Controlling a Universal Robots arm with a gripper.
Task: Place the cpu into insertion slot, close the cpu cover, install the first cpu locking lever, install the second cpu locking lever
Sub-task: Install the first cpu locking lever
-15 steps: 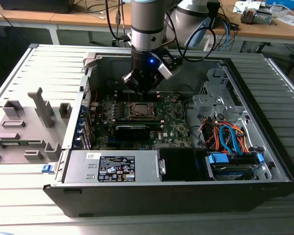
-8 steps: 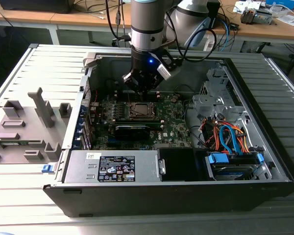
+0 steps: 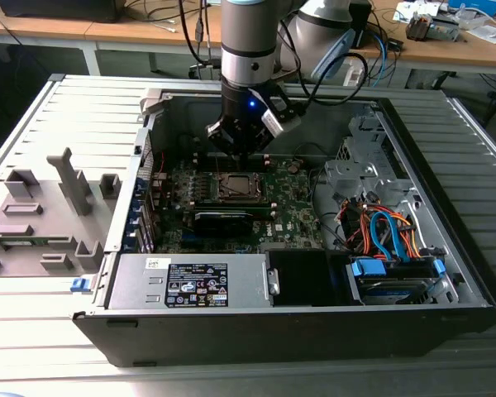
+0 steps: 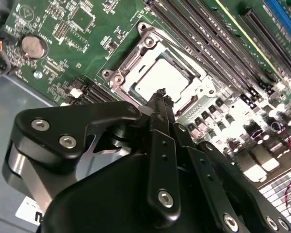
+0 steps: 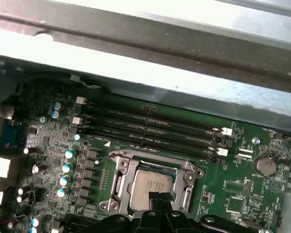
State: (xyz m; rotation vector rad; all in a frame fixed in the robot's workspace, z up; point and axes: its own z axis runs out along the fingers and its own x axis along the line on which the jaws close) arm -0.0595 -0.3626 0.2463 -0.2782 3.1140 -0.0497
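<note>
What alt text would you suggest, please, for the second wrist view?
The black gripper, shut, hangs over the silver cpu, which lies framed by the cpu cover on the green circuit board.

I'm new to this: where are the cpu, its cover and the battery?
cpu [image 5: 153, 186], first wrist view, middle of metal top.
cover [image 5: 118, 180], first wrist view, side bar of frame.
battery [image 5: 266, 165], first wrist view, its face centre.

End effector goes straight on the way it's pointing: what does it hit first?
Probably the cpu, near its edge, framed by the cpu cover. Depth unclear; the end effector could meet that cover instead.
</note>
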